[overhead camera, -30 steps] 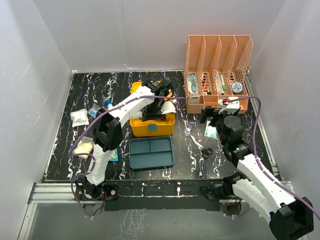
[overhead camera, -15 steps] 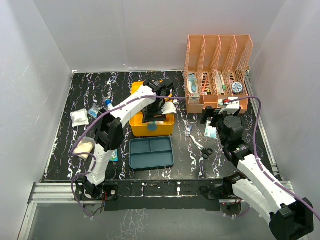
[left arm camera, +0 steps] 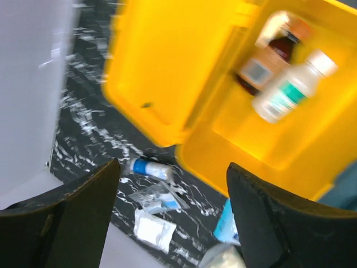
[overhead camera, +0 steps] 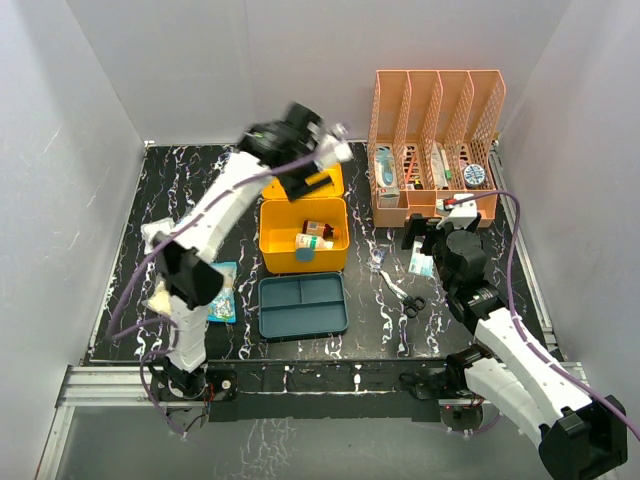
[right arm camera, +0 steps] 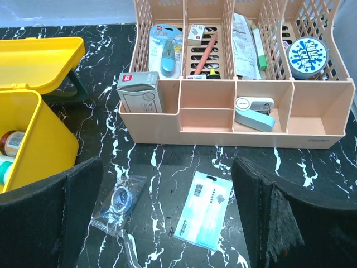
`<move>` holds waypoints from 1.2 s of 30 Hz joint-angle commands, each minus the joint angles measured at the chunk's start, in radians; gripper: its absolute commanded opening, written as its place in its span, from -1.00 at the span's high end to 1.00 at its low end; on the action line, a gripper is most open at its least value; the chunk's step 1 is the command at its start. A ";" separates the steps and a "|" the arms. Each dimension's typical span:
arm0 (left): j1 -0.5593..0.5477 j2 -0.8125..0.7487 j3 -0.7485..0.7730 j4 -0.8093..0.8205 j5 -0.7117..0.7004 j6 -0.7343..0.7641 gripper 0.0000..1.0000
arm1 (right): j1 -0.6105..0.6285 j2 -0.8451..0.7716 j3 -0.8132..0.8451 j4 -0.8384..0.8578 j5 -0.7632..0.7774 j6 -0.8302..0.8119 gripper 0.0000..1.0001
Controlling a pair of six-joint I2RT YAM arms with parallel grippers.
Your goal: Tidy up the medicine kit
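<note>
The yellow medicine kit (overhead camera: 303, 243) stands open at mid-table, its lid (overhead camera: 318, 182) tipped back. A brown bottle (overhead camera: 318, 228) and a white bottle (overhead camera: 312, 241) lie inside; the left wrist view shows the kit (left arm camera: 268, 134), blurred. The teal insert tray (overhead camera: 303, 305) lies empty on the table before the kit. My left gripper (overhead camera: 305, 150) is open and empty, raised above the lid (left arm camera: 173, 184). My right gripper (overhead camera: 430, 240) is open and empty (right arm camera: 167, 190), hovering over a light blue packet (right arm camera: 203, 218) and a clear bag (right arm camera: 114, 204).
The orange mesh file rack (overhead camera: 435, 140) with stationery stands at back right (right arm camera: 234, 120). Small black scissors (overhead camera: 413, 305) lie right of the tray. A blue-capped tube (left arm camera: 148, 167), clear and white packets (left arm camera: 150, 231) and a blue packet (overhead camera: 222, 292) lie left of the kit.
My left gripper has lifted out of the kit and swung up and back over the lid, uncovering the two bottles inside. The right arm has barely moved.
</note>
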 commanded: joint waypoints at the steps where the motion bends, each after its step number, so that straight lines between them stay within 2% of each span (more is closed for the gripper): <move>1: 0.280 -0.222 -0.030 0.237 0.083 -0.149 -0.55 | 0.005 -0.003 0.067 0.017 0.008 -0.028 -0.97; 3: 0.403 -0.238 -0.065 0.279 0.119 -0.229 -0.56 | 0.004 0.001 0.069 0.018 0.001 -0.022 -0.97; 6: 0.531 -0.232 -0.120 0.307 0.177 -0.338 -0.54 | 0.004 0.010 0.068 0.022 -0.016 -0.012 -0.97; 11: 0.653 -0.186 -0.243 0.375 0.291 -0.538 -0.50 | 0.004 0.012 0.063 0.014 -0.023 0.006 -0.97; 16: 0.658 -0.136 -0.326 0.447 0.306 -0.711 -0.49 | 0.008 0.055 0.134 -0.083 -0.023 0.013 -0.97; 20: 0.658 -0.051 -0.323 0.426 0.262 -0.840 -0.43 | 0.050 0.139 0.233 -0.170 -0.012 0.047 -0.97; 26: 0.658 -0.057 -0.442 0.541 0.255 -0.876 -0.47 | 0.212 0.243 0.313 -0.165 0.084 0.046 -0.97; 29: 0.658 -0.039 -0.446 0.535 0.261 -0.887 -0.47 | 0.303 0.350 0.378 -0.156 0.106 0.046 -0.97; 32: 0.658 -0.032 -0.445 0.522 0.255 -0.890 -0.47 | 0.399 0.488 0.511 -0.189 0.155 0.033 -0.97; 36: 0.657 -0.046 -0.463 0.510 0.247 -0.893 -0.47 | 0.469 0.614 0.689 -0.223 0.164 0.036 -0.97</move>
